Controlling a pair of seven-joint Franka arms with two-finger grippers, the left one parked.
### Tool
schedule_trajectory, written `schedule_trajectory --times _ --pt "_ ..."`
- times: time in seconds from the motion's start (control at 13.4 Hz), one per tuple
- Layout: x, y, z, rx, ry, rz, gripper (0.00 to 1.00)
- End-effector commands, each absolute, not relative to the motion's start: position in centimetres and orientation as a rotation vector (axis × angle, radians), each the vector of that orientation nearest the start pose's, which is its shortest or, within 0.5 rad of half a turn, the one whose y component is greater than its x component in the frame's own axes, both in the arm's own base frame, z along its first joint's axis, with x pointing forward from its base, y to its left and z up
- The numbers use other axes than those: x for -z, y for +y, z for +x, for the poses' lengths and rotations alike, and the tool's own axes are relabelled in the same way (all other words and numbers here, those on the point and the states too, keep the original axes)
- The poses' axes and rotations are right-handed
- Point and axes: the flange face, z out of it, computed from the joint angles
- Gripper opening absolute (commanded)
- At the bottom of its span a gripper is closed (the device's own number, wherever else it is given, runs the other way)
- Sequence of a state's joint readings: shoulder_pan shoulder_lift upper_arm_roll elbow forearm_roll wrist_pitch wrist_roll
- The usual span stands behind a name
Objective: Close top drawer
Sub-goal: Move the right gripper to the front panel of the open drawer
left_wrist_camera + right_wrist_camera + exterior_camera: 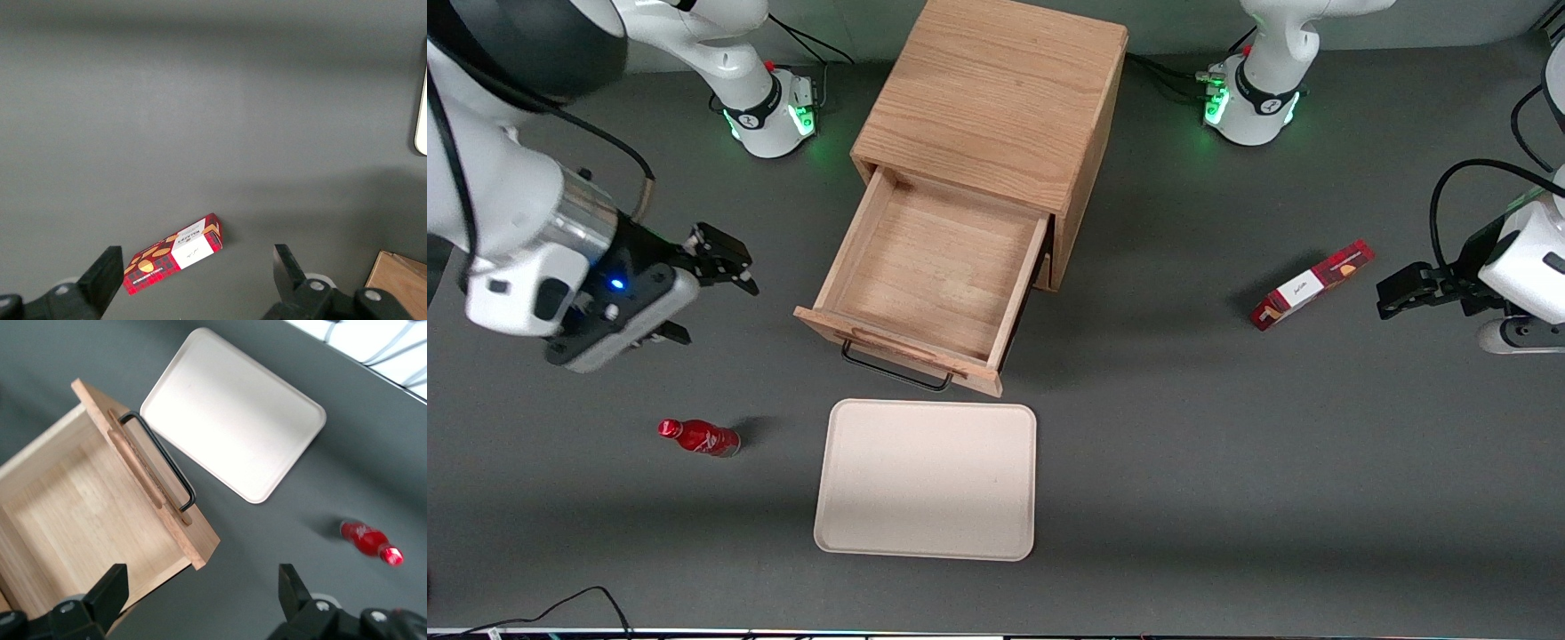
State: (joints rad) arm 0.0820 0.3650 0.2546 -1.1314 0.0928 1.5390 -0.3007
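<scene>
The top drawer (934,276) stands pulled well out of the cabinet (996,98) and empty, its black handle (895,369) facing the tray (927,480), so a push on its front would shut it. The hand (710,298) hovers open, holding nothing, toward the working arm's end of the table (1227,462), apart from the drawer, probably lining up. I count one tray, one red bottle (699,437), one red box (1312,285).
</scene>
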Motion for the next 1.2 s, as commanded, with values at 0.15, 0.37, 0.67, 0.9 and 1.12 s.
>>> schedule_trajectory --times 0.15,0.37,0.67,0.9,1.12 --pt "-56.8 20.9 66.5 0.06 -1.314 -2.589 1.0" --pt "-52.4 22.7 68.0 -0.014 -1.333 -2.516 1.0" --pt "-48.6 23.3 69.2 -0.063 -1.312 -2.493 1.0" --pt "-45.5 23.6 70.0 -0.093 -1.303 -2.479 1.0" --pt "-43.7 24.7 70.4 -0.083 -1.301 -2.472 1.0"
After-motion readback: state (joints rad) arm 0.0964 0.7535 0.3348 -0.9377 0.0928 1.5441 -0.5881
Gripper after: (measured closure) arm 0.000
